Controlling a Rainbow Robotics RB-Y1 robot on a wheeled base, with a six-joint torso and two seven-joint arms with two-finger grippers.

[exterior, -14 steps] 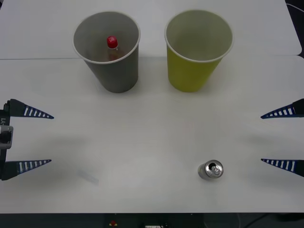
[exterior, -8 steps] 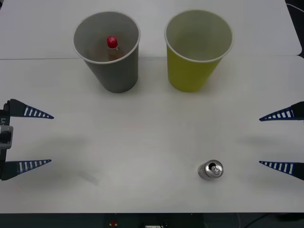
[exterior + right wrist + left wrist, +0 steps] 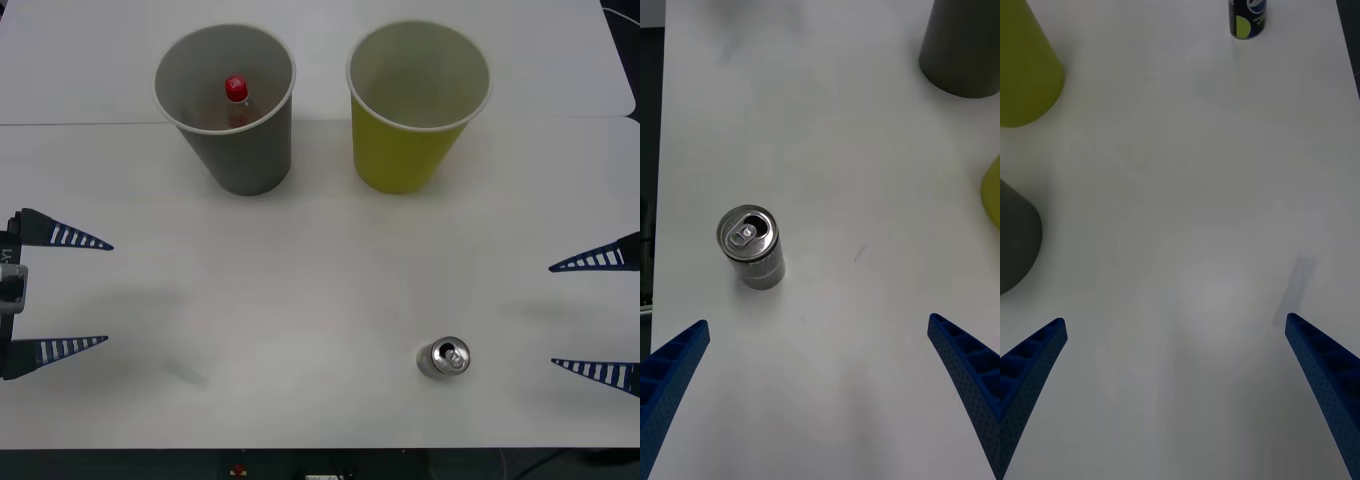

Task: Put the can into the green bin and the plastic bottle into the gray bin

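The can (image 3: 443, 358) stands upright near the counter's (image 3: 300, 300) front edge; no label text is legible. The plastic bottle (image 3: 236, 95) sits inside the gray bin (image 3: 228, 105), beside the green bin (image 3: 415, 105). Left tool (image 3: 85, 293) and right tool (image 3: 575, 315) hover at opposite side edges, fingers spread wide.

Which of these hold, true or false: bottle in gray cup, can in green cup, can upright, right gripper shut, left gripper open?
1. The small red-capped plastic bottle sits inside the gray paper cup. True.
2. The silver-topped drink can is in the yellow-green paper cup. False: it stands on the white table.
3. The can is upright. True.
4. The right gripper is shut. False: open, beside the can.
5. The left gripper is open. True.
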